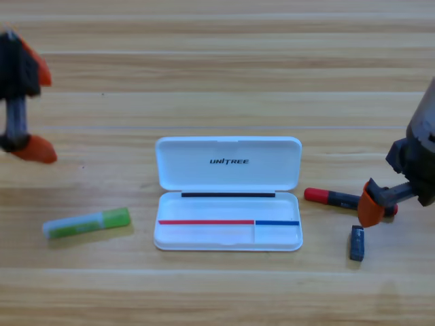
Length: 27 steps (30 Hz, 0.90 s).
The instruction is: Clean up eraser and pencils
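A small dark navy eraser (357, 243) lies on the wooden table (217, 75) in the lower right of the frame, standing lengthwise up and down the picture and touching nothing. Just above it lies the black marker (338, 198) with red ends, almost level, its left red cap pointing toward the white case (228, 193). Part of the marker's barrel is hidden behind an orange jaw.

The right gripper (375, 204) reaches in from the right edge, its dark body filling the middle right of the frame. One orange jaw sits over the marker's barrel, just above the eraser. The second jaw cannot be seen, so there is no telling whether the gripper is spread or pinching the marker.

In the centre, the white pencil case lies open, its lid folded back toward the top of the frame with the brand name printed on it. Its shallow lower tray holds no pencil or eraser.

To the left of the case, well apart from it, lies the pale white-green pen (87, 223), tilted slightly, with its bright green end toward the case.

At the left edge, in the upper left of the frame, the left gripper (35, 112) is moving, partly cut off, its two orange jaws spread wide apart, one above the other, holding nothing.
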Available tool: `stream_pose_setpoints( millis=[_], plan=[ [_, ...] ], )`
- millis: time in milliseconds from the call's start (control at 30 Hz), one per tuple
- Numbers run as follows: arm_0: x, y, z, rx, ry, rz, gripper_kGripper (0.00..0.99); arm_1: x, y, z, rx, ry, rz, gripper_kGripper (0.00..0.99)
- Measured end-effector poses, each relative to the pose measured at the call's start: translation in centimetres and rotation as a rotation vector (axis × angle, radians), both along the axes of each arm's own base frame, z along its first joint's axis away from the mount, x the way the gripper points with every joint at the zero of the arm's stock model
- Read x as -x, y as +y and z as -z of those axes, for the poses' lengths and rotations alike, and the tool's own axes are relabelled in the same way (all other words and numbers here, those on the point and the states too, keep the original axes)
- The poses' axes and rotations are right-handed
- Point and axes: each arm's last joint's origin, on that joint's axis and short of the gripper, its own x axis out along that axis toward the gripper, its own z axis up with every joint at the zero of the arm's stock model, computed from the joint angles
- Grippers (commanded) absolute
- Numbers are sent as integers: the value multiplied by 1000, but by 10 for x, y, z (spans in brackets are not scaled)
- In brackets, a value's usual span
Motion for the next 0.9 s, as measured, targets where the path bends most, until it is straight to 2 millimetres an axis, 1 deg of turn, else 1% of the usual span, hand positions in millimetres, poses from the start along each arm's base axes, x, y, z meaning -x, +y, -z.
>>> stream_pose_setpoints(
  millis=[100, 267, 367, 500, 667, 767, 900],
  plan=[
    [-7, 3, 23, -27, 15, -4, 977, -4, 4, 11, 0, 5, 29, 990],
    [-11, 3, 46, -53, 39, 2, 976, -8, 9, 24, -29, 6, 84, 990],
    [-12, 3, 60, -60, 58, 8, 974, -10, 13, 34, -46, 35, 163, 988],
    [-17, -1, 80, -79, 91, 12, 974, -13, 15, 39, -99, 22, 251, 986],
    [-24, -6, 107, -116, 140, 12, 974, -12, 12, 47, -91, 40, 330, 976],
    [-28, -9, 118, -129, 157, 12, 973, -16, 14, 56, -90, 46, 366, 950],
    [-33, -13, 127, -134, 174, 6, 962, -20, 14, 70, -87, 64, 409, 920]
  ],
)
